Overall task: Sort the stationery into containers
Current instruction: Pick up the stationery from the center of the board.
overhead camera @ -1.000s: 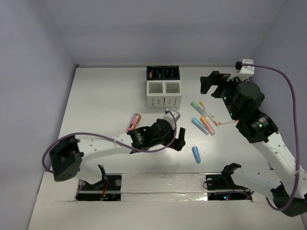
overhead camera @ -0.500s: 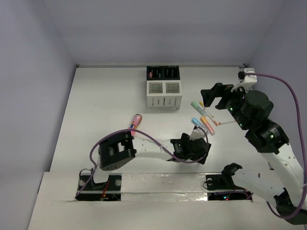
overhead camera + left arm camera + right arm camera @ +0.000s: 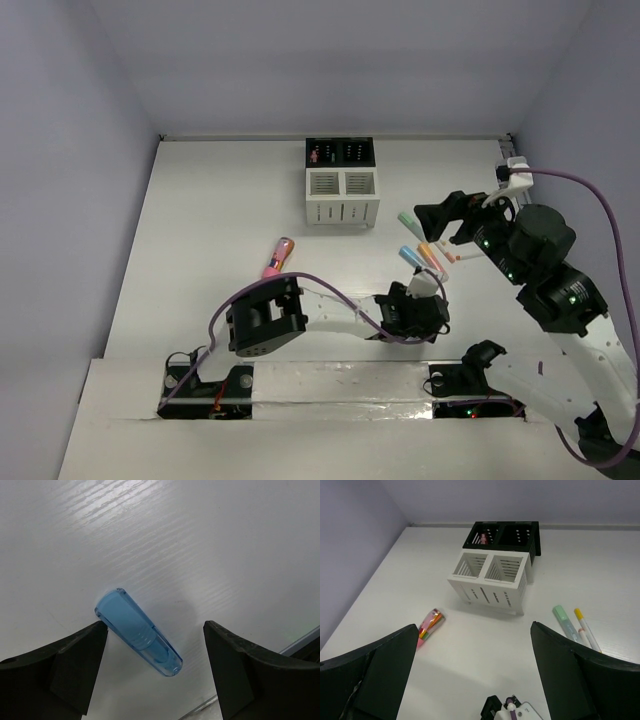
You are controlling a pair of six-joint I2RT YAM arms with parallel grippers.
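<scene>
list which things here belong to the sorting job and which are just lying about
Job: blue stick, pink stick, mint stick, yellow-tipped pen, white bins, black bins.
Just there: purple cable, mount strip.

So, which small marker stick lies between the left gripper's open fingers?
The translucent blue stick, alone under the left gripper; the mint green stick and the pink stick lie apart from it.

Your left gripper (image 3: 155, 625) has the blue stick (image 3: 137, 632) close by its left finger, bare table (image 3: 225, 540) beyond. Before your right gripper (image 3: 474, 627) the organizer (image 3: 490, 596) stands, markers (image 3: 565, 621) lying right of it.
</scene>
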